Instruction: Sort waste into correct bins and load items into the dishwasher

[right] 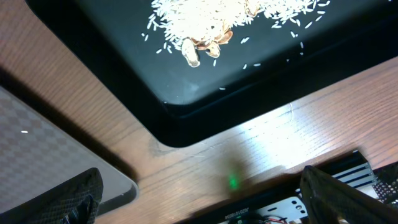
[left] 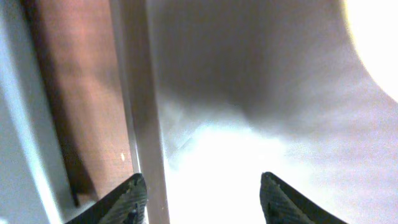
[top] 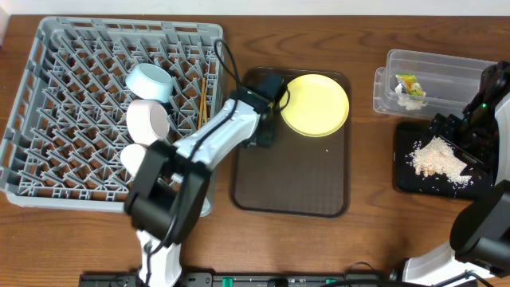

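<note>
Apparently readying to grasp, the left gripper [left: 202, 186] hovered beside the yellow plate [top: 316, 104], jaws part-open, empty; the right gripper [right: 205, 199], well apart, gaped empty.

White shells with black joints on the left arm [top: 215, 131], and a thin black cable [top: 225, 57] looping off near the wrist. Black housings on the right arm [top: 478, 127], with a small green light [top: 484, 104]. Dark, finely textured wedge fingertips on left gripper [left: 202, 200] and right gripper [right: 200, 190].
</note>
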